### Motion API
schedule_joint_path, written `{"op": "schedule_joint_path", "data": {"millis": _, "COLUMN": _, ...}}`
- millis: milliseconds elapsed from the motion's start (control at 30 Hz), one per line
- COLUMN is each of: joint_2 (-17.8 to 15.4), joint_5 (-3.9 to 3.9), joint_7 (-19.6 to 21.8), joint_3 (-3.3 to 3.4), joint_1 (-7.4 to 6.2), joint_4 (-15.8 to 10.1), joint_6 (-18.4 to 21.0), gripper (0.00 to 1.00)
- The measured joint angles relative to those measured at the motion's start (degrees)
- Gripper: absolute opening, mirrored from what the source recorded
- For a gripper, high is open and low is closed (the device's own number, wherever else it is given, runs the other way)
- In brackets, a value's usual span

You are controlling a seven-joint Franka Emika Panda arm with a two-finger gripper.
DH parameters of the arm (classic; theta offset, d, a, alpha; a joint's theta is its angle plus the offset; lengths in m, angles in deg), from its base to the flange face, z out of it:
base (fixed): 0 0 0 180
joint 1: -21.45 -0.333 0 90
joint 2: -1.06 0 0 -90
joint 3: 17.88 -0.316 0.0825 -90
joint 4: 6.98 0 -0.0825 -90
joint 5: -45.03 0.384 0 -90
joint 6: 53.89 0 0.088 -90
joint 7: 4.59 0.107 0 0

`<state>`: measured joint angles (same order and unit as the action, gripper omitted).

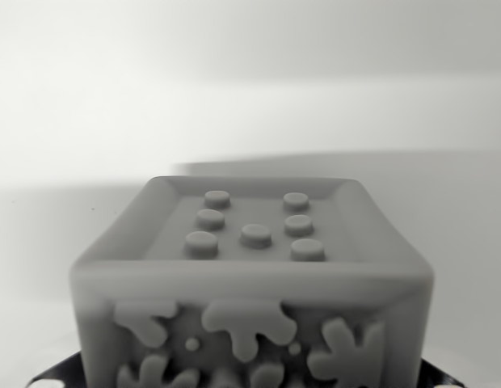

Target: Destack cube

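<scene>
Looking at the lower middle of the frame, we see one cube [250, 283], seemingly not lifted yet; the pincer is barely visible, so we cannot tell its state.

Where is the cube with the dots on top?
The cube fills the lower middle of the wrist view, close to the camera, with pale bare surface behind it. Its bottom is cut off by the picture's edge.
</scene>
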<state>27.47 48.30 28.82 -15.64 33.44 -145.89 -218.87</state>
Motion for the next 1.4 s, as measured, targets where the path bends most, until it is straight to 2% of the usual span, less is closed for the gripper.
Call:
{"op": "schedule_joint_path", "data": {"millis": 400, "joint_2": 1.0, "joint_5": 0.00, "joint_7": 0.0, "joint_3": -0.18, "joint_1": 0.14, "joint_4": 0.3, "joint_6": -0.7, "gripper": 0.00}}
{"op": "schedule_joint_path", "data": {"millis": 433, "joint_2": 1.1, "joint_5": 0.00, "joint_7": 0.0, "joint_3": -0.19, "joint_1": 0.15, "joint_4": 0.3, "joint_6": -0.7, "gripper": 1.00}}
{"op": "schedule_joint_path", "data": {"millis": 1400, "joint_2": 1.1, "joint_5": 0.00, "joint_7": 0.0, "joint_3": -0.21, "joint_1": 0.17, "joint_4": 0.3, "joint_6": -0.8, "gripper": 1.00}}
